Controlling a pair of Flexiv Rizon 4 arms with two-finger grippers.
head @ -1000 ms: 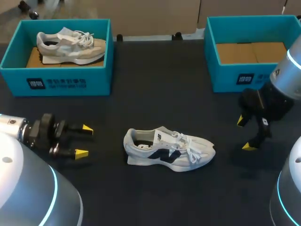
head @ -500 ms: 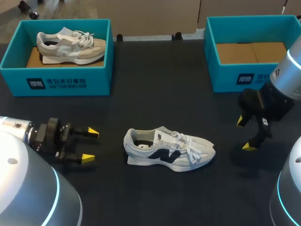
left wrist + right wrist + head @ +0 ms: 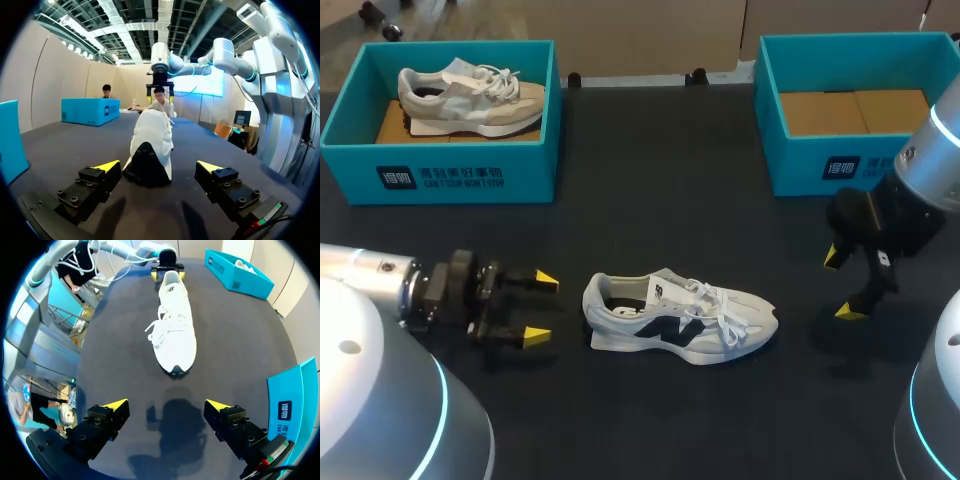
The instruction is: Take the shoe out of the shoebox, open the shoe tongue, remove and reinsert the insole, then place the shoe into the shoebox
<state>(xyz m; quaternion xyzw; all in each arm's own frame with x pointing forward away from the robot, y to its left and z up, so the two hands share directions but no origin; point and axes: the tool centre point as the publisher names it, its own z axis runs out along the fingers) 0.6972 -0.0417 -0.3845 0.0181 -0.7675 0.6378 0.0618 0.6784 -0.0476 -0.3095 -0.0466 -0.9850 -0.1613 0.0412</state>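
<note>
In the lower middle of the head view, the white-and-navy sneaker (image 3: 680, 322) lies on its sole on the black table (image 3: 660, 200). Its heel points left and its toe right, and it is already out of the teal shoebox (image 3: 820, 172) at upper right, which shows only its cardboard floor. Over the last second the left gripper (image 3: 541, 308) has slid in from the lower left and now sits just beside the heel without touching it. Its yellow-tipped fingers are spread apart with nothing between them, and the left wrist view shows the heel straight ahead, centred on that gap. The right gripper (image 3: 840, 284), at the right edge, has not moved; its fingers also stand apart and empty, clear of the toe. The sneaker itself has not shifted. The removal step looks done, and the left arm seems to be closing in to steady the heel before the tongue is opened. A beige sneaker (image 3: 470, 95) sits in the other shoebox (image 3: 440, 178) at upper left.
</note>
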